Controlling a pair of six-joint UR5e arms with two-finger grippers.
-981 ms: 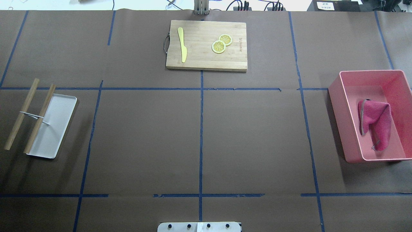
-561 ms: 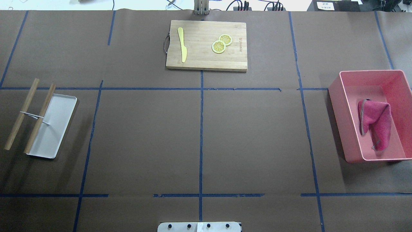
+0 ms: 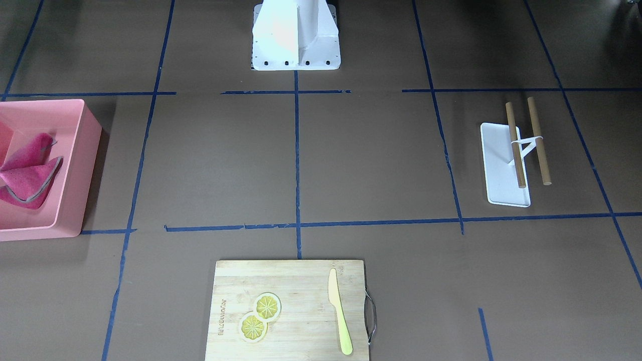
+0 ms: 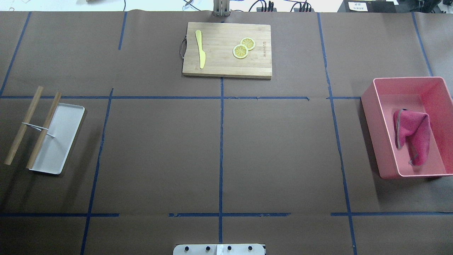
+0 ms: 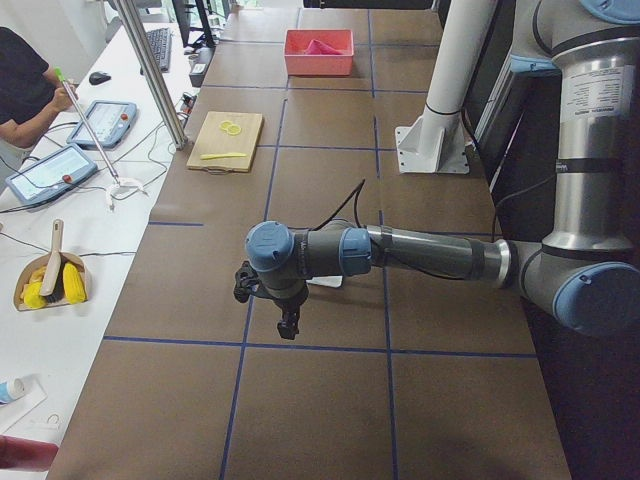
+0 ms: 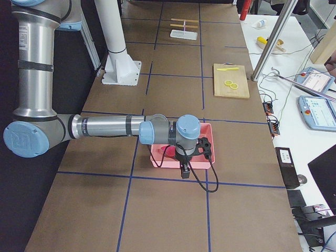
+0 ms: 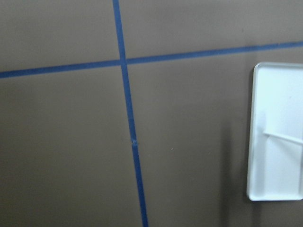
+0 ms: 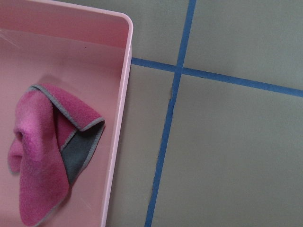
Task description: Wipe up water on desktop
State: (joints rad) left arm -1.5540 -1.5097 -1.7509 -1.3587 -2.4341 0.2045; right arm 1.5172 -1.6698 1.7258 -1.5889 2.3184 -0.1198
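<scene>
The desktop [image 4: 159, 152] spreads dark brown under blue tape lines, with a folded pink cloth [image 4: 412, 136] lying in the pink bin [image 4: 370, 120] at its right end. The left gripper [image 5: 288, 326] hangs above the desktop near the white tray [image 4: 62, 141], and the right gripper [image 6: 185, 171] hangs over the bin's edge. Whether either is open or closed cannot be told.
</scene>
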